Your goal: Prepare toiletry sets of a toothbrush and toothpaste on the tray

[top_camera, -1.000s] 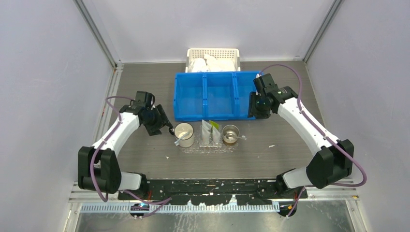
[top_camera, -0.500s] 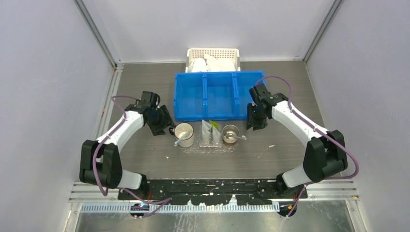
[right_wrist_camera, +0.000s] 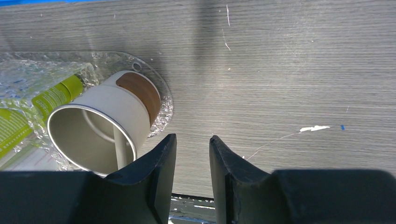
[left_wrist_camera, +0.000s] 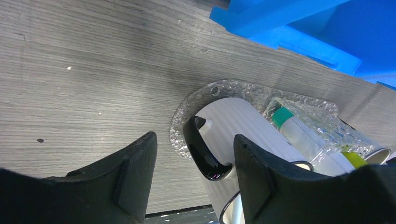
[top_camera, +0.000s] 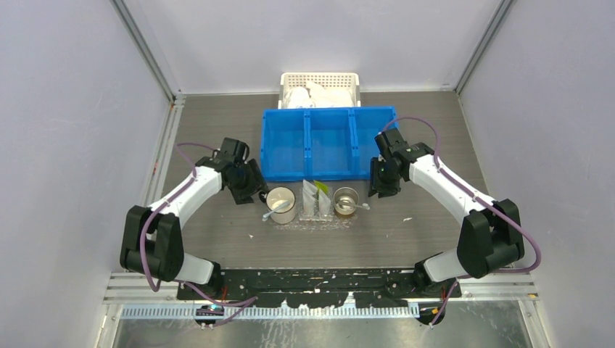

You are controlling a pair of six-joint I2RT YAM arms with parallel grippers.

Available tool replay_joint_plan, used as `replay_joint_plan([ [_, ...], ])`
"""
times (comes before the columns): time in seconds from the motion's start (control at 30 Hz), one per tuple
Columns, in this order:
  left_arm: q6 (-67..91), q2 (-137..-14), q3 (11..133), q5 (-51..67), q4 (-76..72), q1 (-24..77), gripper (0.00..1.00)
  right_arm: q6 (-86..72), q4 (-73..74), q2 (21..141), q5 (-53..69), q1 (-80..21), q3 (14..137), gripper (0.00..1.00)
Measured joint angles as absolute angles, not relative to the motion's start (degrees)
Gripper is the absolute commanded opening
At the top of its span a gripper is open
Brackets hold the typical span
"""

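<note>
Grey wood-grain table [top_camera: 217, 130] inside pale lilac walls [top_camera: 72, 109]: clear tray [left_wrist_camera: 184, 109] at centre carries toothpaste [top_camera: 313, 197] tubes roughly upright, toothbrush [top_camera: 270, 212] in white mug [top_camera: 279, 197] leaning to 7 o'clock, second toothbrush [top_camera: 360, 206] in steel cup [right_wrist_camera: 100, 116] pointing to 3, probably handle-out; left gripper [left_wrist_camera: 194, 149] wide open, right gripper [right_wrist_camera: 192, 144] barely parted, both empty.

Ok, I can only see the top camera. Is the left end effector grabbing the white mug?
Observer: Not yet. In the left wrist view the mug's black handle sits between the open fingers of the left end effector, unclamped.
Operator: What's the green thing in the middle?
Observer: The right wrist view shows it's a toothpaste tube, yellow-green with white print.
Operator: Is the right end effector holding anything?
Observer: No. The fingers of the right end effector stand close together with nothing between them, beside the cup with the brown patch.
</note>
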State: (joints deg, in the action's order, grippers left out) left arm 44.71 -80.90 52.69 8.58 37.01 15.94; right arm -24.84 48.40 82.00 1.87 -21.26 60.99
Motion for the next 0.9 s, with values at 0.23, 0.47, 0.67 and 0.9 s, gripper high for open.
replay_joint_plan([
  [0.23, 45.21, -81.58, 53.01, 7.88, 36.88, 16.62, 0.62, -24.82, 48.16, 81.97, 2.68, -21.26, 60.25, 0.38],
  [0.47, 46.11, -83.53, 54.41, 7.51, 36.64, 17.37, 0.62, -24.77, 47.97, 81.1, 3.92, -21.26, 59.55, 0.38],
  [0.67, 46.35, -85.38, 56.93, 7.07, 36.49, 18.81, 0.62, -24.77, 47.77, 81.1, 4.89, -21.43, 58.92, 0.38],
  [0.9, 46.54, -87.2, 58.46, 6.42, 36.32, 20.16, 0.62, -24.77, 47.35, 81.12, 5.72, -22.41, 58.37, 0.38],
])
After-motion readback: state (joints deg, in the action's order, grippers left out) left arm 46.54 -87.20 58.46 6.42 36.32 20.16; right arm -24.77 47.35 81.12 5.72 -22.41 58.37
